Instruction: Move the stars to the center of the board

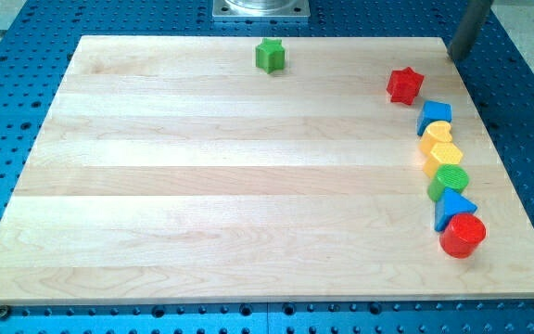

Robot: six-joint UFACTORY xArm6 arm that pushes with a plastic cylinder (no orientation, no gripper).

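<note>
A green star [270, 56] lies near the top edge of the wooden board [202, 186], a little right of the middle. A red star [404, 85] lies at the upper right. My tip [454, 56] is at the board's top right corner, up and to the right of the red star and apart from it. It is far to the right of the green star.
A column of blocks runs down the right side below the red star: a blue cube [435, 116], a yellow heart [438, 134], a yellow block [441, 155], a green cylinder [450, 181], a blue triangle [453, 208] and a red cylinder [462, 236].
</note>
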